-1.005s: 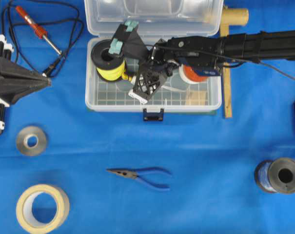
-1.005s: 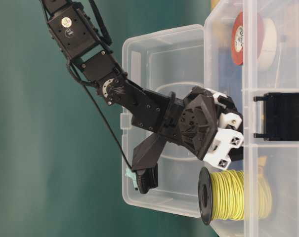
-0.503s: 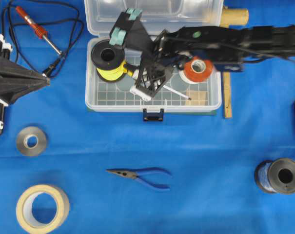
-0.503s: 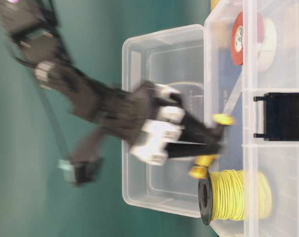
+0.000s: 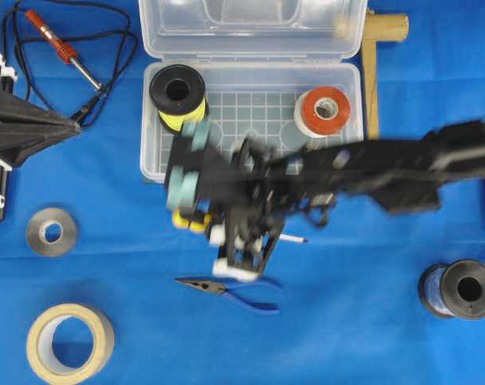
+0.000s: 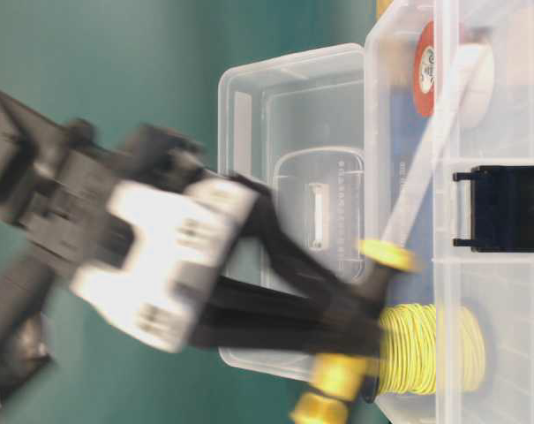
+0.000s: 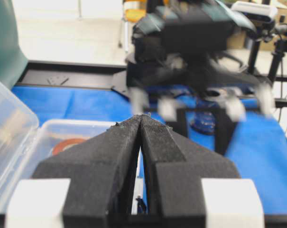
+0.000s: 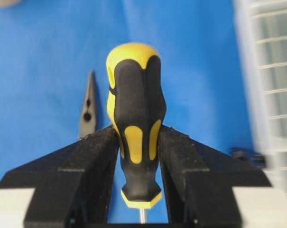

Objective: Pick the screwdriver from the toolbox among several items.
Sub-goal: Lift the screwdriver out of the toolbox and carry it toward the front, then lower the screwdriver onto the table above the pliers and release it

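My right gripper (image 5: pixel 218 228) is shut on the screwdriver (image 5: pixel 187 222) and holds it over the blue cloth, in front of the toolbox (image 5: pixel 250 136); the arm is motion-blurred. In the right wrist view the yellow-and-black handle (image 8: pixel 134 118) is clamped between both fingers of the gripper (image 8: pixel 136 140), with the silver shaft pointing back. The open clear toolbox holds the black spool of yellow wire (image 5: pixel 178 96) and the red-and-white tape roll (image 5: pixel 322 112); the wooden square is hidden under the arm. My left gripper (image 5: pixel 70 128) rests shut and empty at the left edge, its tips (image 7: pixel 141 118) touching.
Blue-handled pliers (image 5: pixel 234 287) lie just in front of the right gripper; their tip shows in the right wrist view (image 8: pixel 88 111). A red soldering iron with cord (image 5: pixel 62 48) lies far left. Two tape rolls (image 5: pixel 51 231) (image 5: pixel 70 341) sit front left, a dark spool (image 5: pixel 462 289) front right.
My right gripper has lifted the screwdriver out of the toolbox and swung it forward and left over the cloth, near the pliers. The left arm has not moved.
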Controlling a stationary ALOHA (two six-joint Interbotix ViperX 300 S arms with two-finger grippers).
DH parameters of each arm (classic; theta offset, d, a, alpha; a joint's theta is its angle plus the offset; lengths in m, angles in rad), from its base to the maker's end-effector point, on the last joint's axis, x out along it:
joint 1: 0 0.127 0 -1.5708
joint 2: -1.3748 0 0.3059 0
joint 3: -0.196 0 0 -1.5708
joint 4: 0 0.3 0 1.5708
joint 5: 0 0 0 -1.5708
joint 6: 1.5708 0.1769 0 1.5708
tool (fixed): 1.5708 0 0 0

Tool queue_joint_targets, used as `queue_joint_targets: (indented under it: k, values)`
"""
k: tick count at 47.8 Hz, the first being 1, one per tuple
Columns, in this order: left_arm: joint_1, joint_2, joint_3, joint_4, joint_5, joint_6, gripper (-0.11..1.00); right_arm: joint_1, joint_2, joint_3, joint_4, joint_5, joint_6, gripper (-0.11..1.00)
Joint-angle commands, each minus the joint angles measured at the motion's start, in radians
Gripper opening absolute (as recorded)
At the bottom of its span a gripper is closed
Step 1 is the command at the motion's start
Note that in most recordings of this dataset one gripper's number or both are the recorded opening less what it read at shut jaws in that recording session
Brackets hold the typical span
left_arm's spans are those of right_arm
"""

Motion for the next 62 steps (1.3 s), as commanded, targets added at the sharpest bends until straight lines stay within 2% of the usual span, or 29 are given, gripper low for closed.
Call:
queue_joint_targets:
  k: [1,7,18,30,46,48,53,56,58,62]
  values:
    - [0.005,0.003,-0.009,-0.002,-0.005,-0.002,0.00,0.032,0.043,-0.038,-0.011,-0.002,0.006,0.27]
    - [0.006,0.002,-0.006,-0.002,-0.005,0.000,0.00,0.058,0.133,-0.063,-0.023,-0.011,0.002,0.27]
    - [0.006,-0.002,0.003,-0.002,-0.003,0.000,0.00,0.075,0.204,-0.075,-0.063,-0.012,-0.002,0.27]
    - [0.006,-0.002,0.006,-0.002,-0.003,-0.002,0.00,0.072,0.261,-0.075,-0.063,-0.018,-0.002,0.27]
    - [0.006,-0.015,0.006,-0.002,-0.003,-0.002,0.00,0.066,0.264,-0.075,-0.061,-0.015,0.011,0.28]
    - [0.006,-0.018,0.006,-0.002,-0.003,-0.002,0.00,0.064,0.261,-0.077,-0.061,-0.015,0.015,0.34]
    - [0.006,-0.023,0.006,-0.002,-0.002,-0.002,0.00,0.057,0.221,-0.080,-0.063,0.008,0.025,0.65]
    - [0.006,-0.025,0.008,-0.002,-0.002,-0.003,0.00,0.054,0.178,-0.075,-0.067,0.034,0.025,0.79]
    - [0.006,-0.026,0.008,-0.002,0.000,-0.009,0.00,0.054,0.146,-0.071,-0.080,0.052,0.025,0.80]
    - [0.006,-0.026,0.009,-0.002,0.006,-0.020,0.00,0.057,0.055,-0.058,-0.118,0.101,0.028,0.74]
